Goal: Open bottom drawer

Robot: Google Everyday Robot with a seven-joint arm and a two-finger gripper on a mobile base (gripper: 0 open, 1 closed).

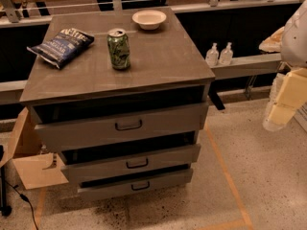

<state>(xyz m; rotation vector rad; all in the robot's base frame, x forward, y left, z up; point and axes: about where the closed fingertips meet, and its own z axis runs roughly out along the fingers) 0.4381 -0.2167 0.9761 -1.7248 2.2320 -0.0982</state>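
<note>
The bottom drawer is the lowest and shallowest of three grey fronts on a grey cabinet, with a small black loop handle at its centre. A thin dark gap shows above its front. The middle drawer and the tall top drawer sit above it, each with a dark gap over it. My gripper shows as pale yellow and white parts at the right edge, well to the right of the cabinet, above the floor and far from the handle.
On the cabinet top lie a dark chip bag, a green can and a white bowl. Two small bottles stand on a ledge behind. A cardboard box sits left of the cabinet. Speckled floor has orange tape lines.
</note>
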